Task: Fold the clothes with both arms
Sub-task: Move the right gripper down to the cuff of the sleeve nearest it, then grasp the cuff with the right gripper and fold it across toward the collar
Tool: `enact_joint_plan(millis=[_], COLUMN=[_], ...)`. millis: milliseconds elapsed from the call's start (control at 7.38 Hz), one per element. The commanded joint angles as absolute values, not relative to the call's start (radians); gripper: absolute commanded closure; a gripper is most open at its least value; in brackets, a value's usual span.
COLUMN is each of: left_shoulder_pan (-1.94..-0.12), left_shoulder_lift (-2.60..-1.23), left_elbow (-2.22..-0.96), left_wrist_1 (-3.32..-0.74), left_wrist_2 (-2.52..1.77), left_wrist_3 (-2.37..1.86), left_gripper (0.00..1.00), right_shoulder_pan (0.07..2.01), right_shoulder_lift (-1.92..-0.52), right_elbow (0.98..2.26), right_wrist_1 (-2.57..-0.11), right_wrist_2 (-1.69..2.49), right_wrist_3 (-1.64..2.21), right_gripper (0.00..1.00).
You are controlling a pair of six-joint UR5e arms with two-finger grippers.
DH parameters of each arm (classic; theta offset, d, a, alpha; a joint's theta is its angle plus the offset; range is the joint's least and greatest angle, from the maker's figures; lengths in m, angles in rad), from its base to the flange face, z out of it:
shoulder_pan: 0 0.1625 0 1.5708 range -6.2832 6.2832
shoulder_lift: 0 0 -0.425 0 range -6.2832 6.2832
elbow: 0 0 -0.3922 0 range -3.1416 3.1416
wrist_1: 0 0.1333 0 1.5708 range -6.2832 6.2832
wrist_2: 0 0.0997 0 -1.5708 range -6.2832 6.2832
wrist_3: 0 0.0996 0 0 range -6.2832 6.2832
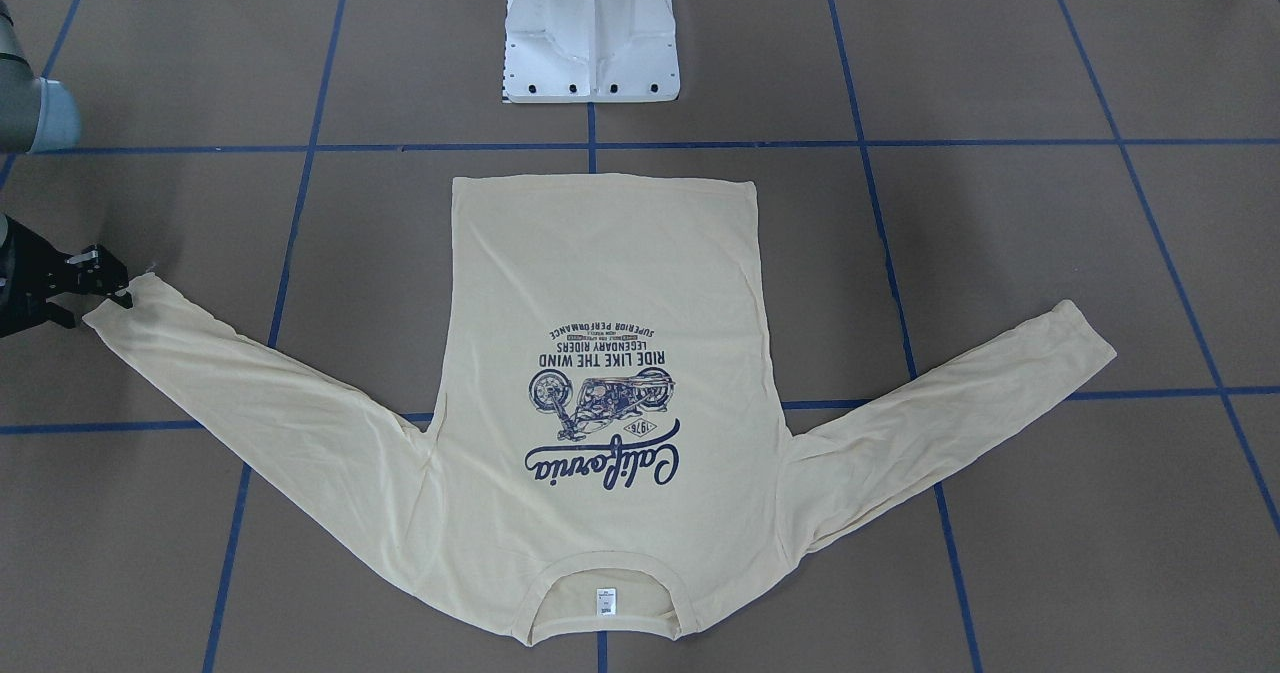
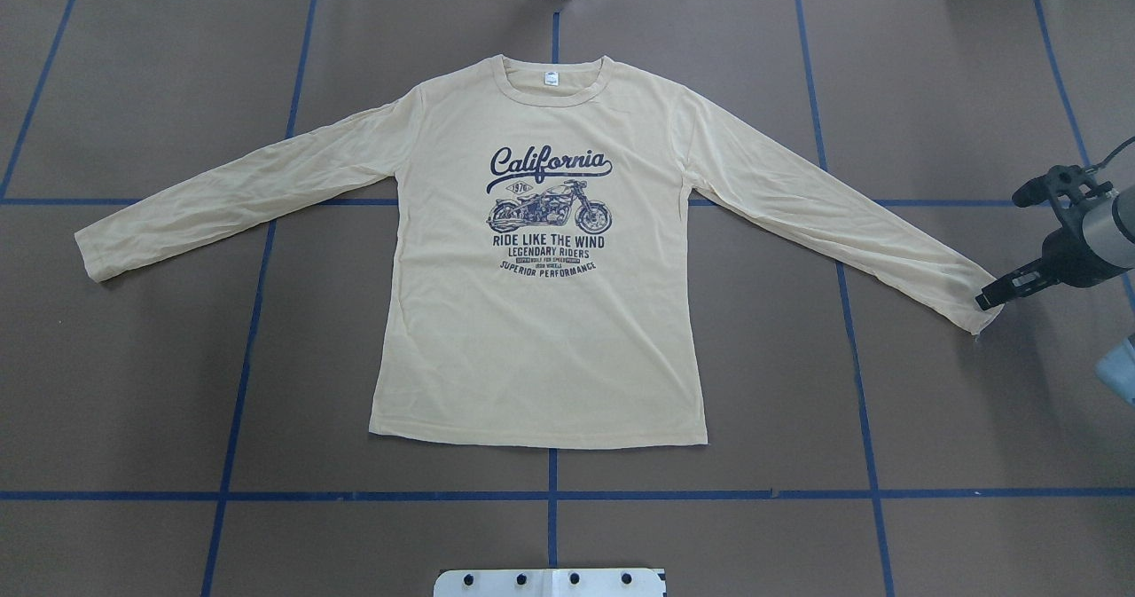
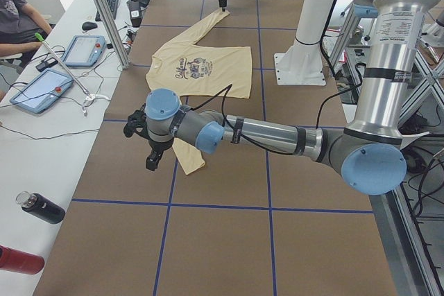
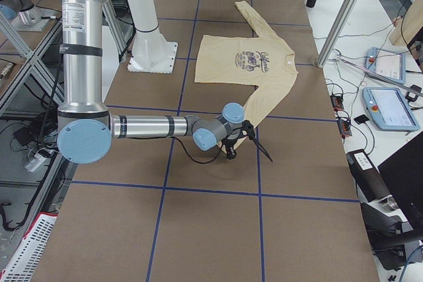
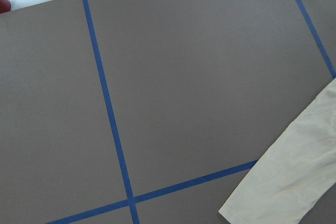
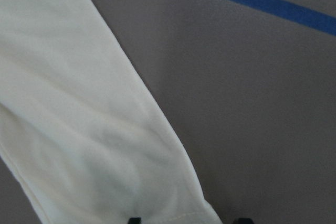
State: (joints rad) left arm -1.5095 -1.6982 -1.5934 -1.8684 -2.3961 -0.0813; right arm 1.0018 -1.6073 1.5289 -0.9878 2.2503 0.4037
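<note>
The cream-yellow T-shirt (image 2: 541, 331) lies flat on the table with the navy "California" print facing up and both sleeves spread out. My right gripper (image 2: 986, 300) is at the cuff of the right sleeve (image 2: 962, 282). In the right wrist view its fingertips (image 6: 134, 219) stand wide apart over the cuff edge, so it is open. It also shows in the front view (image 1: 118, 278). My left gripper (image 3: 151, 163) shows only in the exterior left view, just beside the left sleeve cuff (image 3: 194, 163), and I cannot tell whether it is open or shut. The left wrist view shows that cuff (image 5: 283, 182).
The white pedestal base (image 1: 590, 43) stands behind the shirt hem. Blue tape lines (image 2: 552, 495) cross the brown table. A side bench holds tablets (image 3: 41, 88) and a black bottle (image 3: 41, 207), and a person (image 3: 17, 15) sits there.
</note>
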Motion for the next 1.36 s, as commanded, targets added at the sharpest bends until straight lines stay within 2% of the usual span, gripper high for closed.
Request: enact_joint_plan(millis=[0,136,271,407,813,1220], left_shoulder_pan=[-1.509,-1.509,-1.509,-1.509,-1.509,-1.509], left_shoulder_lift=[-1.698,-1.698,-1.7,-1.7,-1.698,-1.695], left_elbow=[-1.592,-1.591,-1.588,-1.586,-1.585,-1.579], left_wrist_1=[-1.868,-1.868,-1.868,-1.868,-1.868,-1.868], left_wrist_2=[-2.398,-2.398,-2.398,-2.398,-2.398,-2.433], left_wrist_3=[-0.081,-0.081,-0.081,-0.084,-0.095,-0.094], left_gripper=[0.0,0.0,0.0,0.0,0.0,0.0], right_shoulder_pan=[1.002,1.0,1.0,1.005,1.087,1.155], right_shoulder_lift=[-1.602,-1.594,-1.588,-1.589,-1.565,-1.407], right_elbow=[1.528,1.528,1.534,1.542,1.577,1.606], right_wrist_1=[-0.988,-0.995,-1.017,-1.017,-1.052,-1.091], right_wrist_2=[2.25,2.255,2.27,2.27,2.397,2.552], right_wrist_3=[0.405,0.403,0.406,0.413,0.417,0.666], right_gripper=[0.67,0.74,0.92,1.0,1.0,1.0])
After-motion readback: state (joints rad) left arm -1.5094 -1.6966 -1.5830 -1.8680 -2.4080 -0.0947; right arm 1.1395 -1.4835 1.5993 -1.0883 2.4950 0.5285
